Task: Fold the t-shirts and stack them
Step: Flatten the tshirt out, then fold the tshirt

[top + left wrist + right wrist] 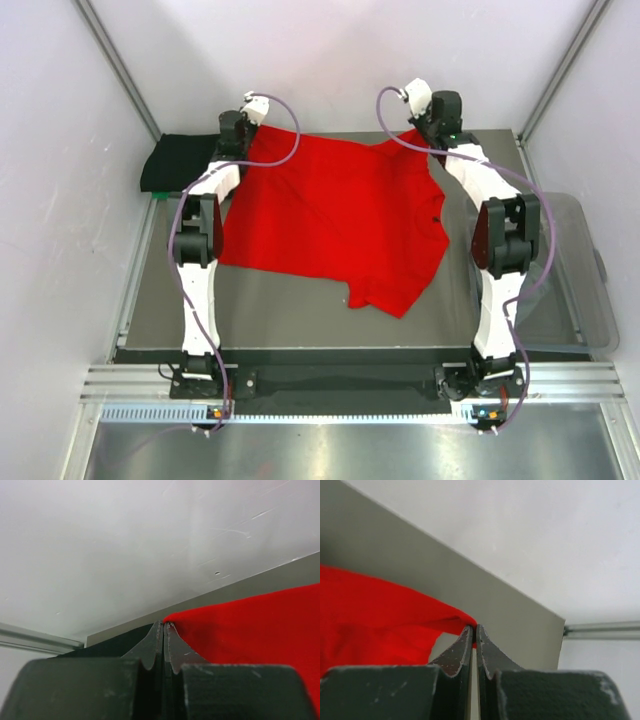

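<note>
A large red t-shirt point(335, 215) lies spread on the grey table, one sleeve hanging toward the front. My left gripper point(243, 133) is at its far left corner, shut on the cloth edge point(172, 625). My right gripper point(436, 130) is at its far right corner, shut on the red cloth point(465, 622). A black t-shirt point(178, 162) lies folded at the far left of the table; its dark edge shows in the left wrist view point(112, 645). A green cloth's edge shows under it. Grey shirts are out of view.
A clear plastic bin point(580, 270) stands on the table's right side. White walls close in the back and sides. The table's front strip point(300, 325) is bare grey surface.
</note>
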`<state>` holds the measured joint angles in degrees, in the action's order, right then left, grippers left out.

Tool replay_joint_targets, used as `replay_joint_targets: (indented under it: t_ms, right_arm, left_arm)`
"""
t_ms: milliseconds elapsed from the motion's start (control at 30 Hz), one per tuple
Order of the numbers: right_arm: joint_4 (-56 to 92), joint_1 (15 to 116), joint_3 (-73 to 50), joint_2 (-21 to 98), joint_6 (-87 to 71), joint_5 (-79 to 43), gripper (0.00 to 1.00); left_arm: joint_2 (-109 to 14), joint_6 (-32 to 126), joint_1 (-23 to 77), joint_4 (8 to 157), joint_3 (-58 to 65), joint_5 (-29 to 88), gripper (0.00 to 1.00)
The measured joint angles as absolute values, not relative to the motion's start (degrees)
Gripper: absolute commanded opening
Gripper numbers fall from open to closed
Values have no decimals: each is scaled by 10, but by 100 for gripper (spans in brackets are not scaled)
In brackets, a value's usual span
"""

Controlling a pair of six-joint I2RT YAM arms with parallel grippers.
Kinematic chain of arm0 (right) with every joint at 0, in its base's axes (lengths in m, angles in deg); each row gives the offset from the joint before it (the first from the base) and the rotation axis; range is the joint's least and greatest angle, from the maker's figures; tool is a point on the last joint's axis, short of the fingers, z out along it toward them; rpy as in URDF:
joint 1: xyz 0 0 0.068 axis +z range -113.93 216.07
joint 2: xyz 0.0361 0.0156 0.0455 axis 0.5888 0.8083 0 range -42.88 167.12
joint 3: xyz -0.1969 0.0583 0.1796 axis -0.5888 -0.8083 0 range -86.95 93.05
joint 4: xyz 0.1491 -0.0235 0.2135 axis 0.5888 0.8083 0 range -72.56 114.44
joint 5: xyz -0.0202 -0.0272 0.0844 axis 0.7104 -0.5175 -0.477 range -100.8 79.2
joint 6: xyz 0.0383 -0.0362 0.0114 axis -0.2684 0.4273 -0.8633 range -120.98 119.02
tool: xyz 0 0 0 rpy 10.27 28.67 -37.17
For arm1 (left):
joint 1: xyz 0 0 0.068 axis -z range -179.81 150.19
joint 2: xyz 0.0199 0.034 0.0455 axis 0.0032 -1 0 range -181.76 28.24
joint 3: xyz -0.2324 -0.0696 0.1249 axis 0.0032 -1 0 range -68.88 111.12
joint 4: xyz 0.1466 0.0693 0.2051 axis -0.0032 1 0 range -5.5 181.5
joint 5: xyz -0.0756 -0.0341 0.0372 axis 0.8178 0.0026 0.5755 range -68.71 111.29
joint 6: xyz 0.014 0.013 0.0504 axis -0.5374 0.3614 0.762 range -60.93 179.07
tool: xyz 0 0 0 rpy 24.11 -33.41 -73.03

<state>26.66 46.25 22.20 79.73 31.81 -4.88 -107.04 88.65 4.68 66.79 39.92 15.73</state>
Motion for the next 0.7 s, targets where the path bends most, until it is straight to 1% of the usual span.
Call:
replay_joint_targets:
  t_ms: [133, 233, 567, 700]
  right_arm:
    - [268, 462, 177, 773, 317, -51, 0]
    - [282, 462, 145, 746, 314, -57, 0]
    - [326, 463, 44, 620, 288, -76, 0]
    - [342, 466, 4, 581, 276, -80, 0]
  left_arm:
    - [-1066, 881, 47, 667, 391, 160, 0]
    - [-1043, 876, 47, 670, 352, 170, 0]
    - [-894, 874, 47, 680, 174, 205, 0]
    - [-845, 874, 45, 678, 125, 216, 0]
